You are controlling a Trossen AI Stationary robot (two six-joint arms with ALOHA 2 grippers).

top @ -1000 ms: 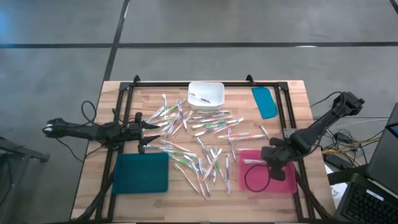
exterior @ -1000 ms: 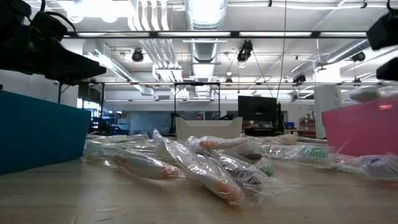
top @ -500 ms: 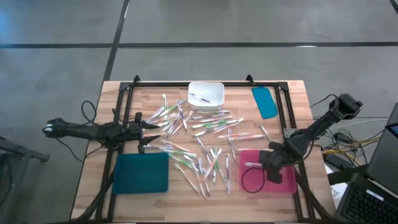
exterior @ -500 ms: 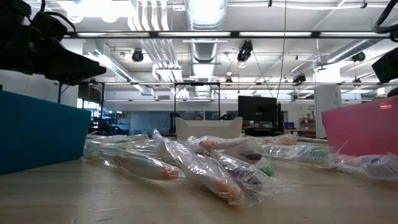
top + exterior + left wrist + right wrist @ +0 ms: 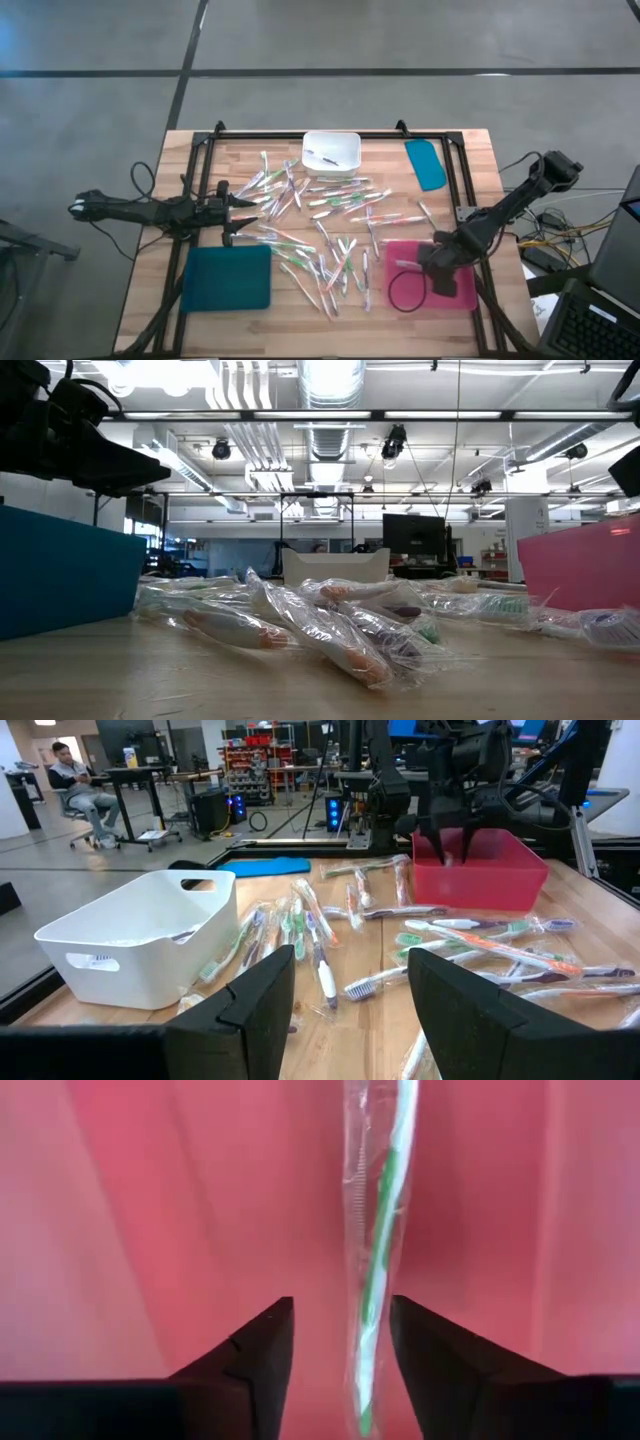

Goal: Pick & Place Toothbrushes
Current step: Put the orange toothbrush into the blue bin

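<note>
Over the pink tray [image 5: 462,290], right hand [image 5: 428,262] apart above a wrapped toothbrush [image 5: 378,1270]; left hand [image 5: 238,208] apart

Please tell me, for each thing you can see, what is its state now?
Right tool: open, inside the pink tray.
Wrapped toothbrush: lying in the pink tray, not gripped.
Left tool: open, empty, above the table's left side.
Loose toothbrushes: scattered mid-table.
Teal tray: empty.
White bin: upright, something small inside.
</note>
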